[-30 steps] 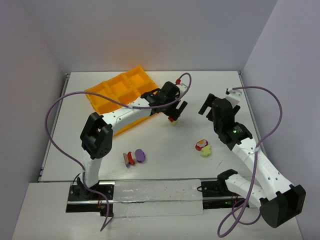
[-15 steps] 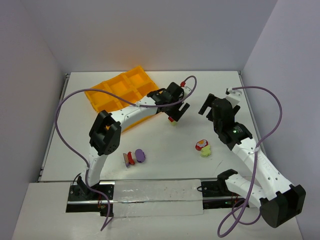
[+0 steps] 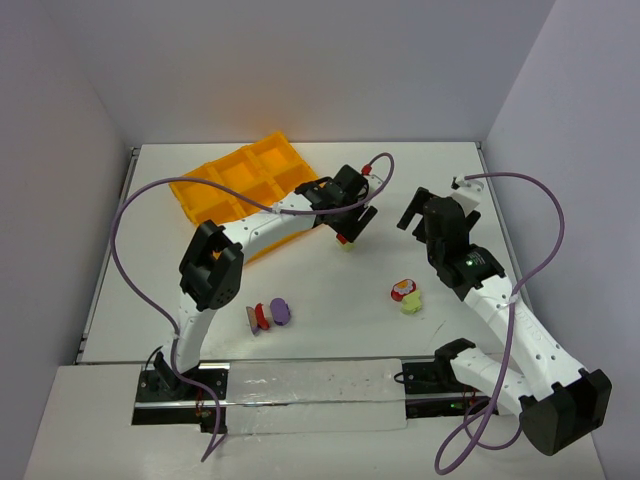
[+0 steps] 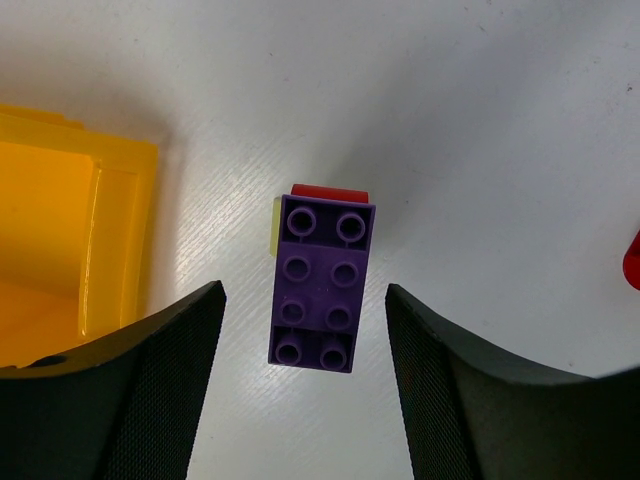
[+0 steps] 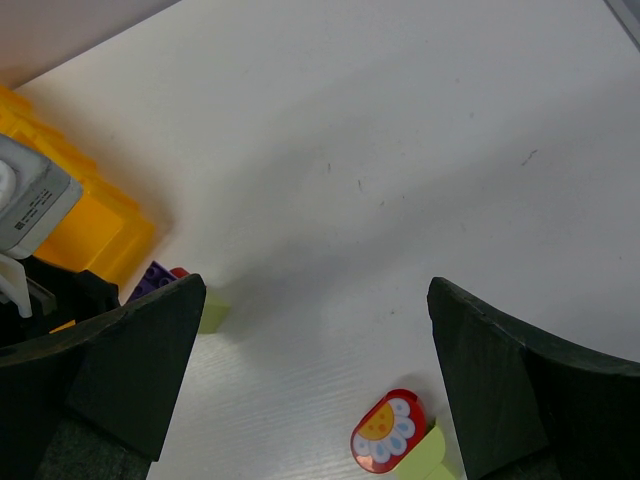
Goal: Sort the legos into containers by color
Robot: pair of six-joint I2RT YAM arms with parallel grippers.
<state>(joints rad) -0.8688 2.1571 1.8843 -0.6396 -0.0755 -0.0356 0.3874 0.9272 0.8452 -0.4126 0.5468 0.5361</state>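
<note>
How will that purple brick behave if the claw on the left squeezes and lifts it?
The purple brick looks like hard moulded plastic, so it is probably stiff and light. Its flat sides should grip well between the open fingers. A red piece and a yellow-green piece seem stuck beneath, so the cluster may lift together or snap apart.

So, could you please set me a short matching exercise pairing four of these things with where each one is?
Things:
1. purple brick
2. flower-printed red piece
3. tray
4. red-and-purple cluster

Places:
A. far-left part of the table
B. against a yellow-green brick
C. near side, left of centre
D. between the fingers of the open left gripper

Pairs: 1-D, 2-B, 3-A, 4-C
</note>
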